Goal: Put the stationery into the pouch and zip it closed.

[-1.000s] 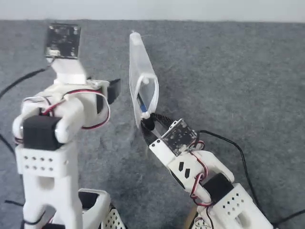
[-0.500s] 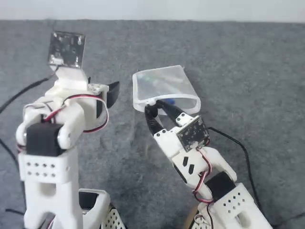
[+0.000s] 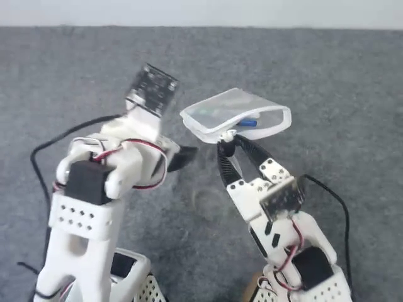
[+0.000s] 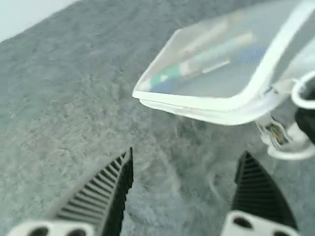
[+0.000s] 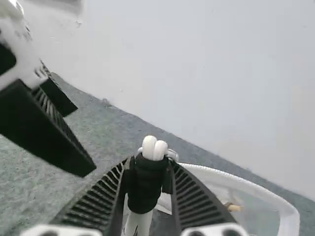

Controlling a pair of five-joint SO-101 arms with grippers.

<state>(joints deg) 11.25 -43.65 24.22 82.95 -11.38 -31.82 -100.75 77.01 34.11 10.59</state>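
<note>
Spread under everything, a grey felt-like worktop [image 3: 340, 75]. Just off the middle of the high view, towards 1 o'clock, a translucent white plastic zip pouch [image 3: 220, 108], lying broad side up. Not resting on the felt but raised well off it. Held at its 6 o'clock edge by the right claw [image 3: 228, 141]. Clamped tight on a short black tab topped by a small white zip-pull loop [image 5: 153, 147], with black ribbed fingers [image 5: 194, 196] pressing from both sides. Inside the pouch, stationery [image 3: 247, 122]: slim pens laid lengthwise, one showing blue, another a light barrel with a green band [image 4: 162, 78]. Cannot tell whether the zip is fully run along the mouth. At 8 o'clock from the pouch, near it but not touching, the left claw [image 4: 187, 153]. Spread wide, gripping nothing, with bare felt between its two black toothed fingers [image 4: 106, 191] and the pouch's long edge beyond their tips.
</note>
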